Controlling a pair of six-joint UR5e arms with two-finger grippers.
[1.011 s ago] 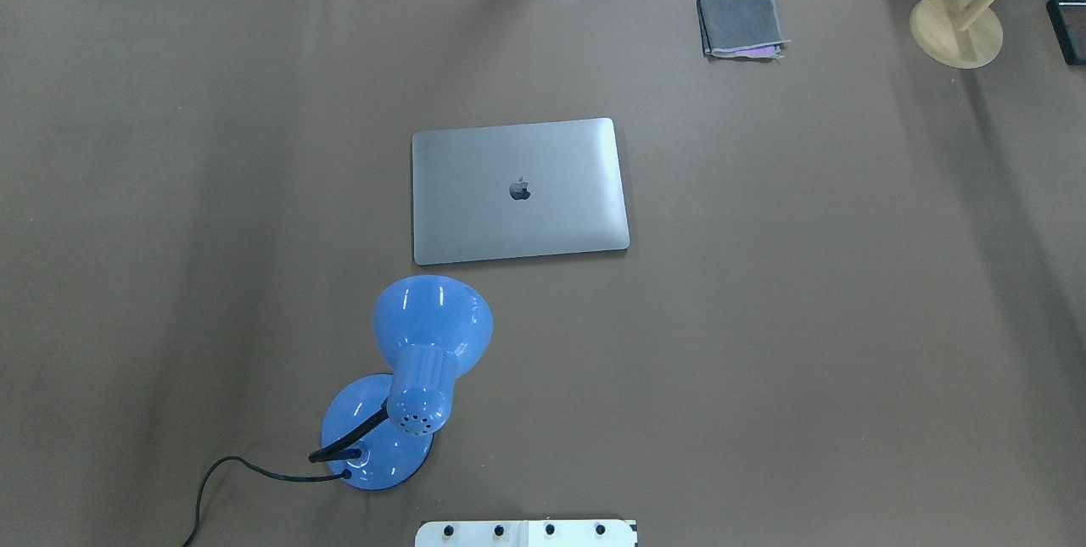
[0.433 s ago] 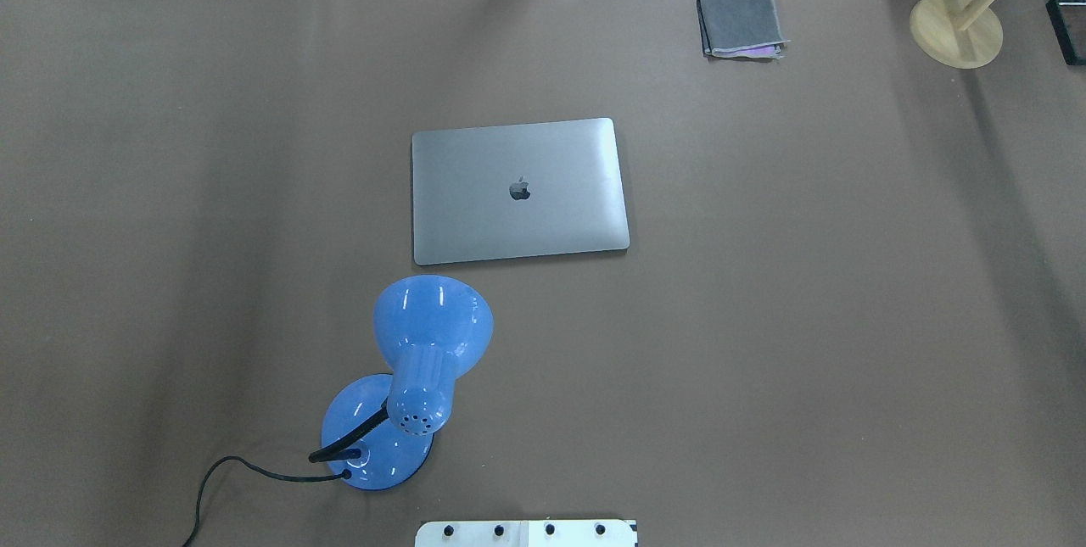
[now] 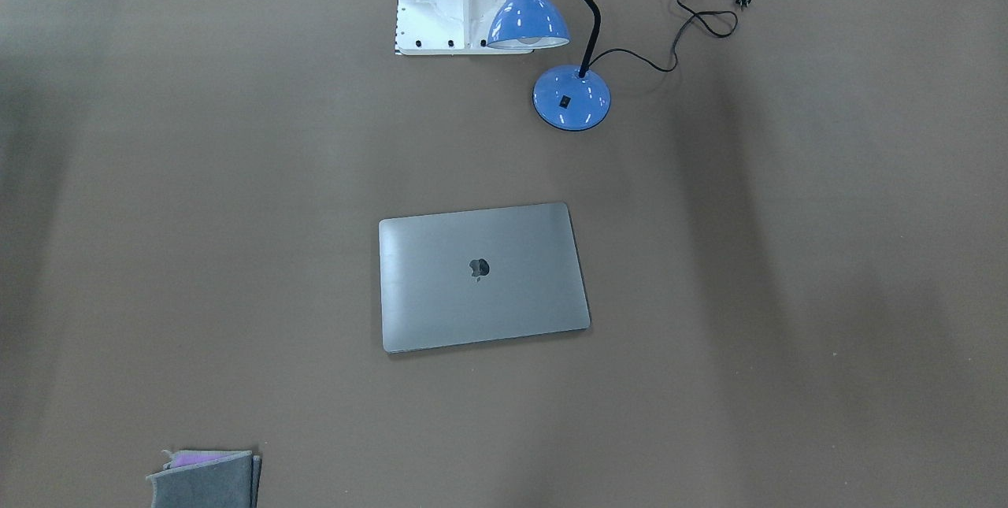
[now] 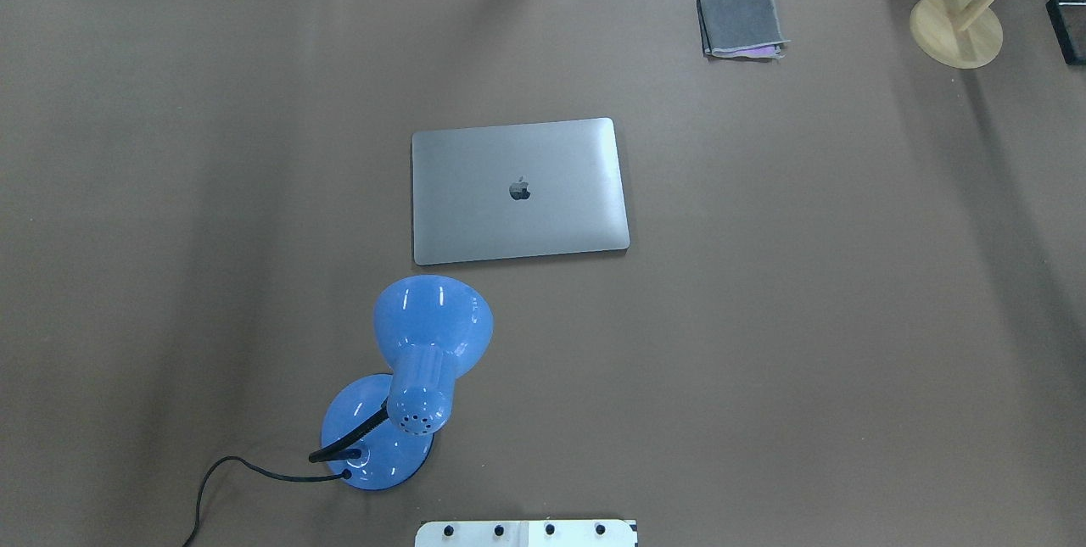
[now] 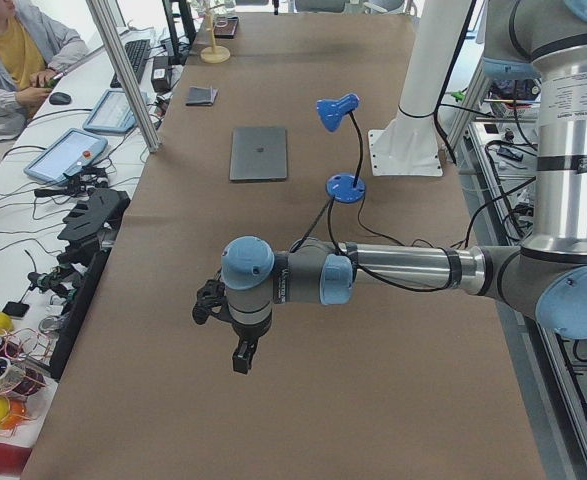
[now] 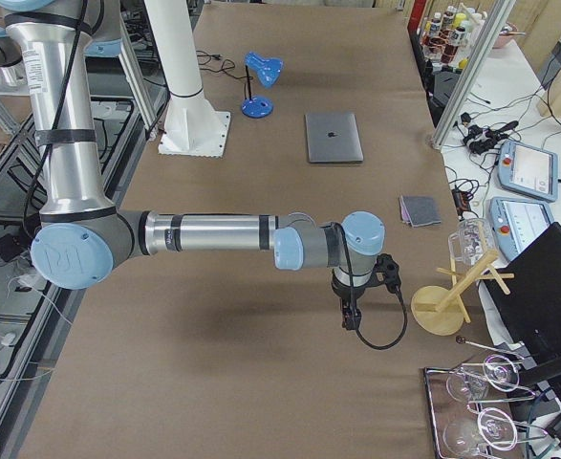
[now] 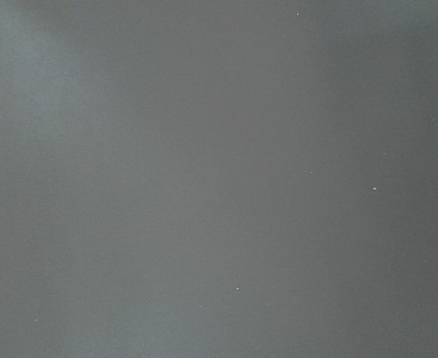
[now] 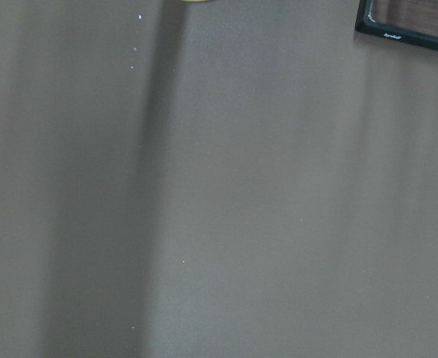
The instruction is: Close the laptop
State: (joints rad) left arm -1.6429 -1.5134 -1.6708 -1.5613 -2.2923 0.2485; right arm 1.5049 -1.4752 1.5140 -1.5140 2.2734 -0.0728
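Surface: table covered w/ plain brown sheet (image 4: 806, 318), faint creases and soft shadow bands, a few pale specks in both wrist views.

Laptop (image 4: 519, 191): centre of overhead view, lid fully down, flat on the sheet, logo facing up. Nothing touches it.

Blue desk lamp (image 4: 428, 335): lower left of laptop in overhead view, near but apart; shade leans toward the laptop's bottom edge. Black cord (image 4: 229, 471) trails off toward bottom left.

Grey pouch (image 4: 741, 24): upper right, well apart from laptop, bit of purple at its lower edge. Wooden stand (image 4: 956, 28) w/ round base in the far upper right corner. White base plate (image 4: 526, 533) at bottom centre edge.

Left gripper (image 5: 243, 358): lower centre of left side view, points down over bare sheet, well apart from laptop. Seen only from the side, so can't tell if the fingers are apart or together. Left wrist cam: bare sheet only.

Right gripper (image 6: 350, 318): centre right of right side view, points down, near the stand base. Same problem, can't tell. Right wrist cam: sheet plus a black-framed item (image 8: 409, 22) at top right.

Room: person in grey top (image 5: 13, 50) at a side bench, upper left of left side view, w/ keyboards, tablets, cables. Wine glasses (image 6: 490, 421) at lower right of right side view.
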